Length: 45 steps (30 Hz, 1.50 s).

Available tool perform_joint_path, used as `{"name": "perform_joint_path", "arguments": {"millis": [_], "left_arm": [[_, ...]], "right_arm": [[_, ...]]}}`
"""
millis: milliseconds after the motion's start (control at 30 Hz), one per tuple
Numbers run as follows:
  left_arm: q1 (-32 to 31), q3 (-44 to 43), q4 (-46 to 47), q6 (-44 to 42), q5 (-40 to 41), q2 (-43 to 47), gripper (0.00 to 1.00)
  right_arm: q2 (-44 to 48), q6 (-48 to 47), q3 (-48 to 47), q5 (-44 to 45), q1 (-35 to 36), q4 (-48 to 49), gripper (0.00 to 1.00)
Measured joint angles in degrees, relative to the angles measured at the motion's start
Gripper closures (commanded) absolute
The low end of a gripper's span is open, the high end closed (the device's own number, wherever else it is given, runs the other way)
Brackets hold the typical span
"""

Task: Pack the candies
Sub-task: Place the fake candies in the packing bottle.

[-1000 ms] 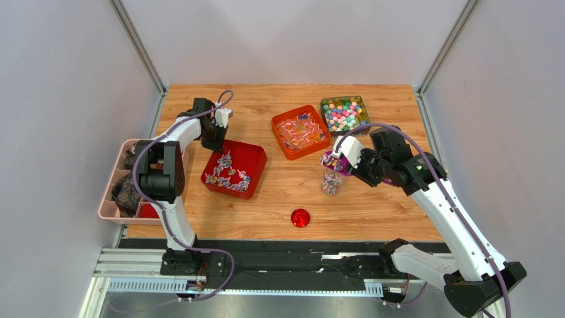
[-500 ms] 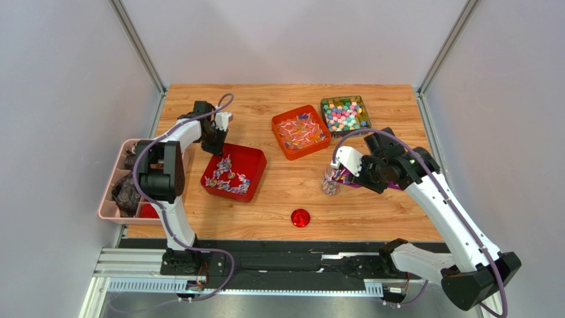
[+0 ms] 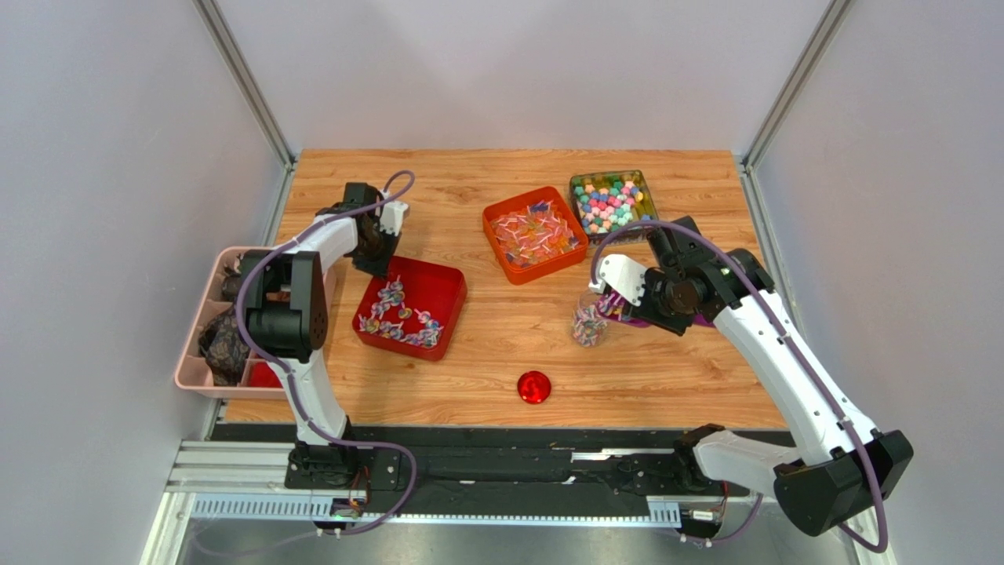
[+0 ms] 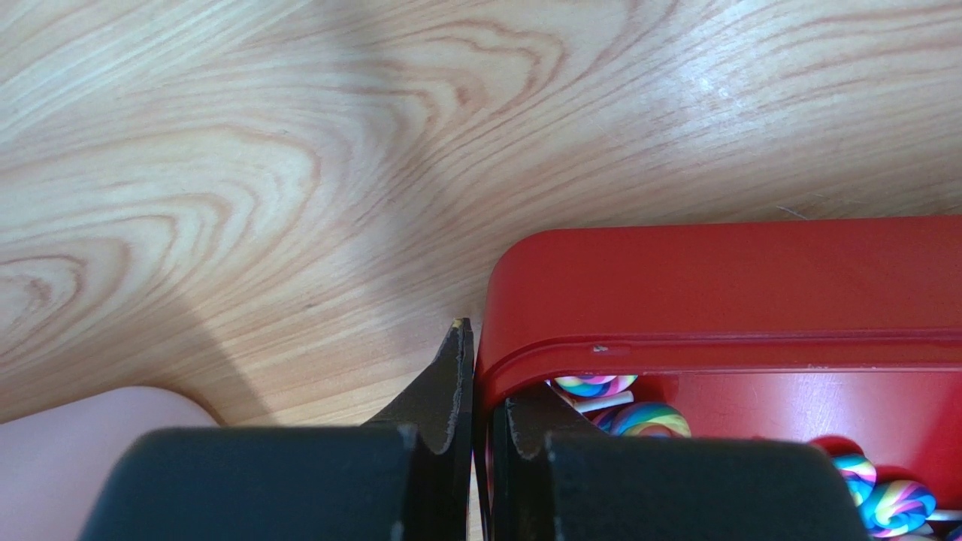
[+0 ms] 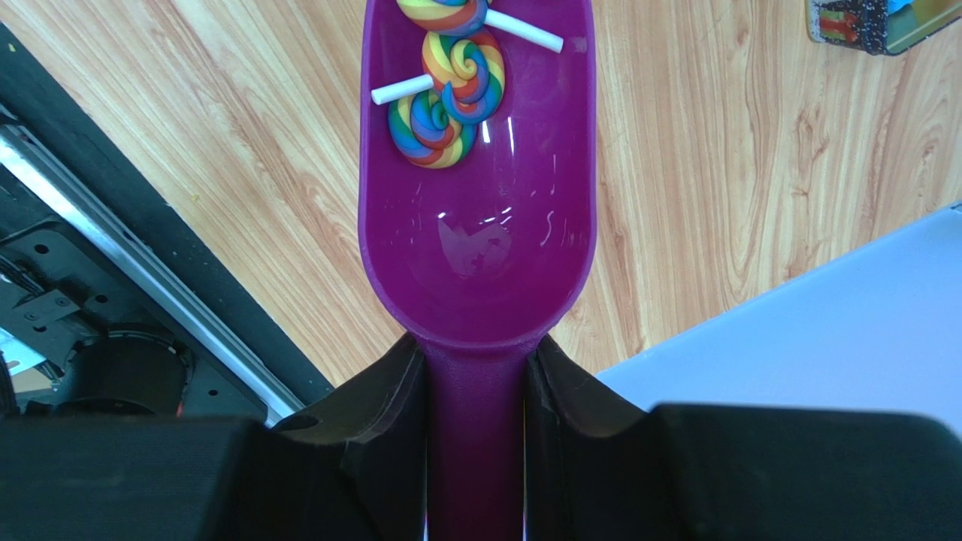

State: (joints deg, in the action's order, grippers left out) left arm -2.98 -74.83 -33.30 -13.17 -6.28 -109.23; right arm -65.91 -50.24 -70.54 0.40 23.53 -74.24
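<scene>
Near the far-left corner of the desk [image 3: 507, 341], the left gripper [image 4: 483, 372] was clamped on the corner rim of the red tray [image 4: 723, 282], with one finger outside the wall and one inside. The tray sat flat, left of the desk's centre, and held a loose layer of candies [image 3: 401, 312], swirl lollipops on short white sticks.

Right of centre, the right gripper [image 5: 474, 355] was closed on the handle of the purple scoop [image 5: 480, 259]. Three lollipops lay at the front of its bowl, and the rear of the bowl was bare. The scoop's mouth was at the top of the clear jar [image 3: 588, 327], which stood upright and already held mixed-colour candies. Whether the scoop touched the jar's rim could not be confirmed from overhead.

Toward the far edge, the orange tray [image 3: 497, 245] held more wrapped candies. The green tray [image 3: 609, 177], just beside it toward the far-right corner, held small round ones. The red lid [image 3: 534, 386] lay near the near edge, apart from the jar. The pink bin [image 3: 189, 357] sat against the left edge, holding dark items.
</scene>
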Motion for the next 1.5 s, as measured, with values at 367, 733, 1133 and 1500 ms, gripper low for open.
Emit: {"name": "perform_joint_path", "arguments": {"millis": [367, 733, 1133, 1500], "left_arm": [[0.0, 0.0, 0.7, 0.0, 1.7, 0.0, 1.00], [0.0, 0.1, 1.0, 0.0, 1.7, 0.1, 1.00], [0.0, 0.1, 1.0, 0.2, 1.7, 0.1, 1.00], [0.0, 0.1, 1.0, 0.2, 1.7, 0.5, 1.00]], "right_arm": [[-1.7, -2.0, -1.8, 3.1, 0.0, -2.4, 1.00], [-5.0, -3.3, -4.7, 5.3, 0.0, -3.1, 1.00], [-7.2, -4.1, -7.5, 8.5, 1.7, -3.1, 1.00], [-8.0, -4.3, -7.8, 13.0, 5.7, -3.1, 1.00]]}}
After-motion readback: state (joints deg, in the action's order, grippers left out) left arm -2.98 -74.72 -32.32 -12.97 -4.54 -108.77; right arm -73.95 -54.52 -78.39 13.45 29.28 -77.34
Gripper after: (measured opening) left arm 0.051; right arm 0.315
